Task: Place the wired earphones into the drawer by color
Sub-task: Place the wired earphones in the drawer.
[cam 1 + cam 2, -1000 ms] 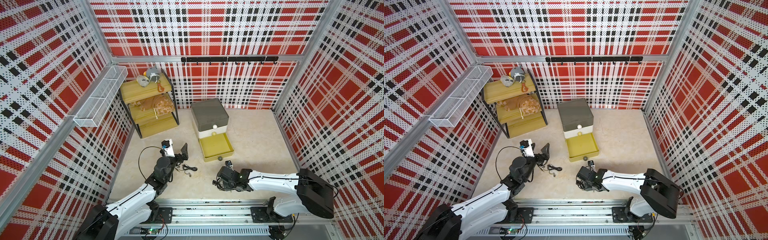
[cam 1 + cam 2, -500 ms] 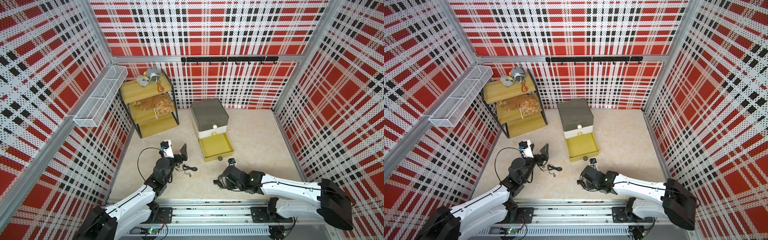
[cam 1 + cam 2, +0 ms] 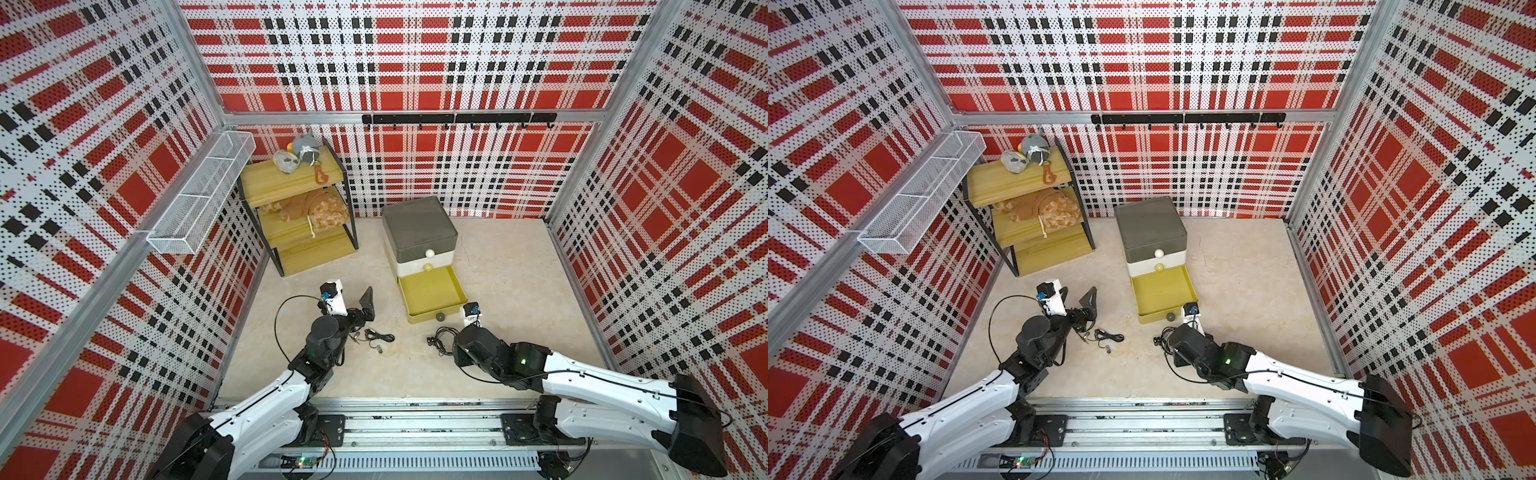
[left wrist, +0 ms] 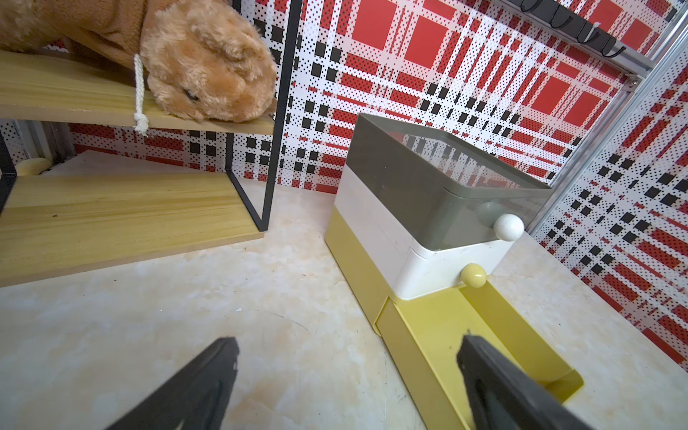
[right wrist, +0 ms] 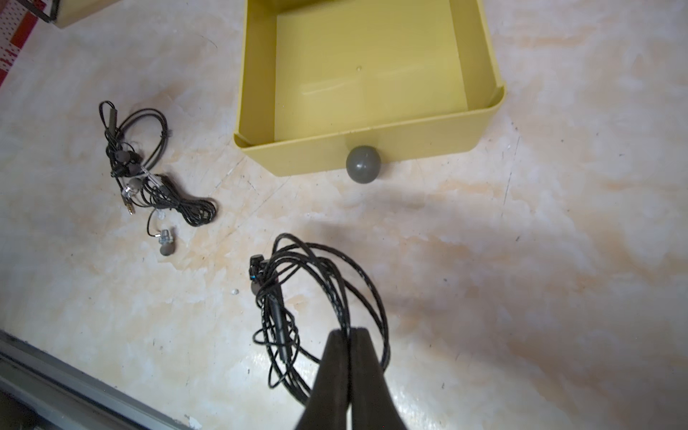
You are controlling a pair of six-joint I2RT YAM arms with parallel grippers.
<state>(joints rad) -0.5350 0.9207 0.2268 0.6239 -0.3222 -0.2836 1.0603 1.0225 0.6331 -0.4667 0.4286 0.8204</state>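
Note:
A coil of black wired earphones (image 5: 316, 290) lies just in front of the drawer's open mustard tier (image 5: 372, 149). My right gripper (image 5: 350, 331) is shut on a strand of this coil (image 3: 440, 338); whether the coil is off the floor I cannot tell. A second bundle of black earphones (image 5: 156, 175) lies on the floor further left (image 3: 374, 336). Beside that bundle my left gripper (image 4: 348, 357) stands open and holds nothing, well above the floor (image 3: 355, 309). On the drawer chest (image 3: 419, 232), the dark grey and white tiers are closed. The mustard tier (image 3: 432, 297) is empty.
A yellow wooden shelf rack (image 3: 299, 208) with plush toys stands at the back left. On the left wall hangs a white wire basket (image 3: 199, 199). A black hook rail (image 3: 457, 118) runs along the back wall. The metal rail (image 3: 415, 424) edges the front.
My right arm has risen and its gripper has shifted with the black coil a little toward the open mustard tier. The left arm has hardly moved.

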